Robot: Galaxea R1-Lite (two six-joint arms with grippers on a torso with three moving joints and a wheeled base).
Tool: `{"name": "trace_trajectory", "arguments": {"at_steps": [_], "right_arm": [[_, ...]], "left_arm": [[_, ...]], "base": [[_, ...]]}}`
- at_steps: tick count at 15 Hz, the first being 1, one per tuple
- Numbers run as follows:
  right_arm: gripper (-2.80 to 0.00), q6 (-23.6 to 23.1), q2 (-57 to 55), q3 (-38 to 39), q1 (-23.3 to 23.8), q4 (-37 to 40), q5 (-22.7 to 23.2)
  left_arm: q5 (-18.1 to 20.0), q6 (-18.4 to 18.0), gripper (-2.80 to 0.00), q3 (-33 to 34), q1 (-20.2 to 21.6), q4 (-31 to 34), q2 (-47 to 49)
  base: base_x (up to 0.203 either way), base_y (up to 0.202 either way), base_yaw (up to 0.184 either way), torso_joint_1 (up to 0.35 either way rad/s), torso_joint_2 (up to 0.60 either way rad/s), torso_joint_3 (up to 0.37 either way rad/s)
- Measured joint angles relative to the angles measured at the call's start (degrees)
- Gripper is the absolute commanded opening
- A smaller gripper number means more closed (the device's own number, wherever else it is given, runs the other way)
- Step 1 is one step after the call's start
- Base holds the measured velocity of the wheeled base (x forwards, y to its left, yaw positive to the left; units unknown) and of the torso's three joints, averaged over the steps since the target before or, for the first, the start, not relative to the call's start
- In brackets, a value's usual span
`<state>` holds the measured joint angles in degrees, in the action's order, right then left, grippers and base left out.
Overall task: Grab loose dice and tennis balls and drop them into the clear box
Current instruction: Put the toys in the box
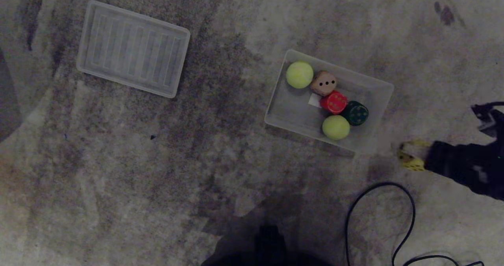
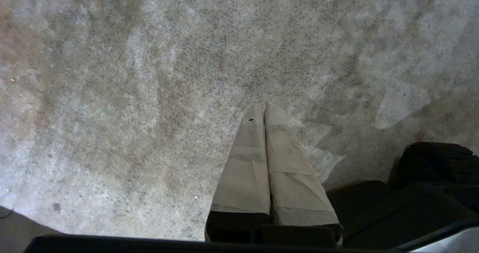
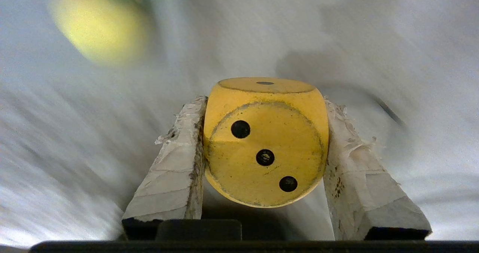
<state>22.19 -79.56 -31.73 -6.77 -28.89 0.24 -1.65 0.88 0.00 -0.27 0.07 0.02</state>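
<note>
My right gripper is shut on the yellow die, three pips facing the wrist camera. In the head view that gripper and the yellow die sit just right of the clear box, near its close right corner. Inside the box lie two tennis balls, a tan die, a red die and a dark green die. A blurred tennis ball shows in the right wrist view. My left gripper is shut and empty over bare floor.
The ribbed lid lies flat on the speckled floor at the far left. A black cable loops on the floor near me at the right, below the right arm. My own dark base shows at the bottom centre.
</note>
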Motion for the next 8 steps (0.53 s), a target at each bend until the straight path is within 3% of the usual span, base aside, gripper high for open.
{"name": "trace_trajectory", "arguments": {"at_steps": [3,8], "right_arm": [[-2.8,2.6,-9.4,-6.3,-6.1,-12.1,0.4],[-2.8,2.4,-9.6,-9.1,-7.4,-11.6,5.0]], "left_arm": [[0.0,0.0,-2.8,0.0,0.0,0.0,0.0],[0.0,0.0,-2.8,0.0,0.0,0.0,0.0]], "base": [[0.0,0.0,0.0,0.0,0.0,0.0],[0.0,0.0,0.0,0.0,0.0,0.0]]}}
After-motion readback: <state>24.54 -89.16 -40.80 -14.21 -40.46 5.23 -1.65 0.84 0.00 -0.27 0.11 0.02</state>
